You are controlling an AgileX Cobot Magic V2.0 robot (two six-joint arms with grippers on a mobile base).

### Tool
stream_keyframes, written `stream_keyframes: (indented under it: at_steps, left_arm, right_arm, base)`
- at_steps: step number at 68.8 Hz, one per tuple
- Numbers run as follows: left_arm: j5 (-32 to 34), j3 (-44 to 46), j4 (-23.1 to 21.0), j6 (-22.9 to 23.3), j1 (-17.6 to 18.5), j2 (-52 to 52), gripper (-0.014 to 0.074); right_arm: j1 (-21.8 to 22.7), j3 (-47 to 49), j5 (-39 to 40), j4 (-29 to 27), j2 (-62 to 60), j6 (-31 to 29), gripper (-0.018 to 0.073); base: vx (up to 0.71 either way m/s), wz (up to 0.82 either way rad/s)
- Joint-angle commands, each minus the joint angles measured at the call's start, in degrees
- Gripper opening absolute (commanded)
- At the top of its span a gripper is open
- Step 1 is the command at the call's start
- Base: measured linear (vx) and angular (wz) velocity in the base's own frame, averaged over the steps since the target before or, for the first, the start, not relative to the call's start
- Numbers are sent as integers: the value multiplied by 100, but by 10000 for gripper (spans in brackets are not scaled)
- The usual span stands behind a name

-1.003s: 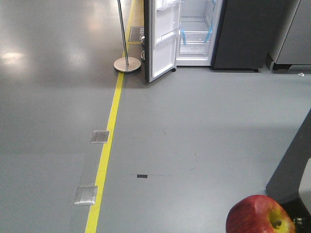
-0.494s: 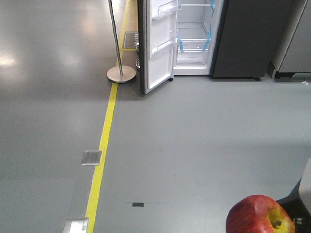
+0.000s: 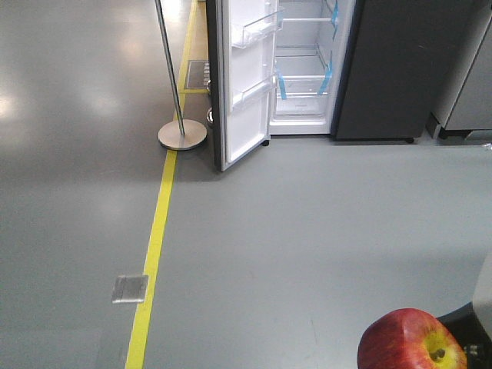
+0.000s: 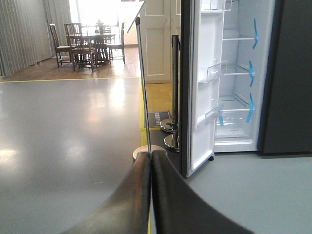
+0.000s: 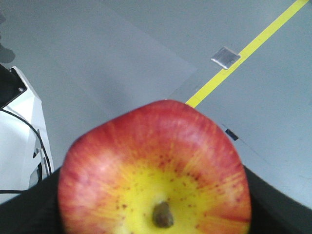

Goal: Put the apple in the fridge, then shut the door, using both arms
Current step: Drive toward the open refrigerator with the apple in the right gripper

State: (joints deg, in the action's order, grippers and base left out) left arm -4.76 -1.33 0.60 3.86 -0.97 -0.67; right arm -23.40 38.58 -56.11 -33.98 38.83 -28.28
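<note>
The right gripper (image 5: 156, 217) clamps the apple (image 5: 156, 170), its matte black fingers (image 5: 280, 207) pressed to both flanks of the round, glossy red skin, which turns speckled yellow around the brown stem. The left gripper (image 4: 150, 163) is closed on nothing, its two smooth, curved dark fingers (image 4: 131, 195) meeting edge to edge. Beyond them lies a polished grey floor (image 3: 307, 231) with a yellow tape line (image 3: 154, 238) and a square metal plate (image 3: 130, 288). Farther off, to the right of the left fingertips, the dark fridge (image 4: 292, 73) stands with its flat door (image 4: 201, 112) swung open, white inside, with clear plastic bins (image 4: 212, 72).
</note>
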Motion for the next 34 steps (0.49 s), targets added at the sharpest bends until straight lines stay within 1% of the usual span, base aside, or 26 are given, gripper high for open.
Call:
stream_keyframes:
  at_steps: [1,34]
  left_arm:
    - [394,94,-60,4,43,-81,-6]
    - [394,94,-60,4,43,-81,-6]
  right_arm:
    - [-1,161,261,-236,-12,-50,123]
    - [-1,161,261,-236,-12,-50,123]
  base:
    - [35,-2]
    - [34,0]
